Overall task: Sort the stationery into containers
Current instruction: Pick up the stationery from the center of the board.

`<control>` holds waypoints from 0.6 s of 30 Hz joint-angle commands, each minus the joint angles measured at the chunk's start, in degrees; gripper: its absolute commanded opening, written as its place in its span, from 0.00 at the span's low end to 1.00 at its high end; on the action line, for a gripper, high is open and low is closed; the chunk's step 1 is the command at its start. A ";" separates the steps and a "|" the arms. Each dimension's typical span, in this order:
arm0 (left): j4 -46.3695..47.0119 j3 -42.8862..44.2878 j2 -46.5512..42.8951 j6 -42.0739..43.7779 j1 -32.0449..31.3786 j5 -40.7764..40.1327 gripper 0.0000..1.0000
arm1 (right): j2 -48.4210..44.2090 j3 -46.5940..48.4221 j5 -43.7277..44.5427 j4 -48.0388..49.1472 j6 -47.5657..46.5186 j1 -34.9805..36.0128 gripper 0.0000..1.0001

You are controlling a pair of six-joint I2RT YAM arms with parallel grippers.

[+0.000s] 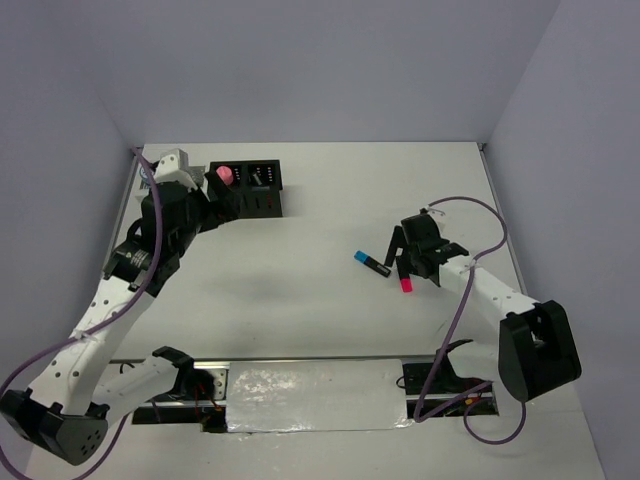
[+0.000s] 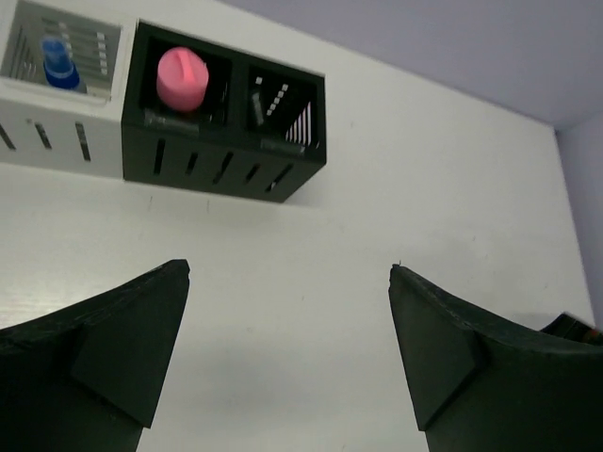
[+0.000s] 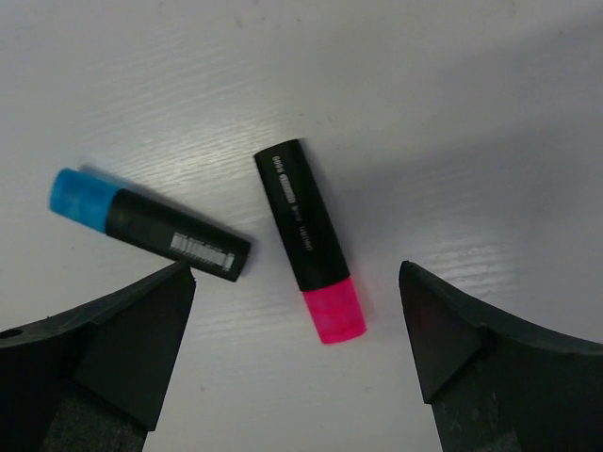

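Two short black highlighters lie on the white table, apart from each other. My open right gripper [image 3: 296,267] hovers over them. The pink-capped highlighter [image 3: 309,240] lies between its fingers, cap toward the camera. The blue-capped highlighter [image 3: 151,224] lies just past the left fingertip [image 3: 174,282]. From above, both lie right of centre: blue [image 1: 372,263], pink [image 1: 405,285]. My left gripper [image 2: 290,273] is open and empty above bare table in front of the containers. A pink-topped tube [image 2: 181,77] stands in one black container [image 2: 170,155]. A small blue-capped bottle [image 2: 58,64] is in the white container [image 2: 57,141].
A second black container [image 2: 292,169] adjoins the first on its right, and a grey object lies inside it. The row stands at the far left of the table [image 1: 330,200], near the left wall. The right arm's purple cable [image 1: 480,215] loops above the table's right side.
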 commanded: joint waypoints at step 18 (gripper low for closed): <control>-8.38 -4.32 -3.36 5.86 -0.25 10.16 0.99 | 7.92 -0.40 -7.70 -3.86 -2.71 -4.57 0.61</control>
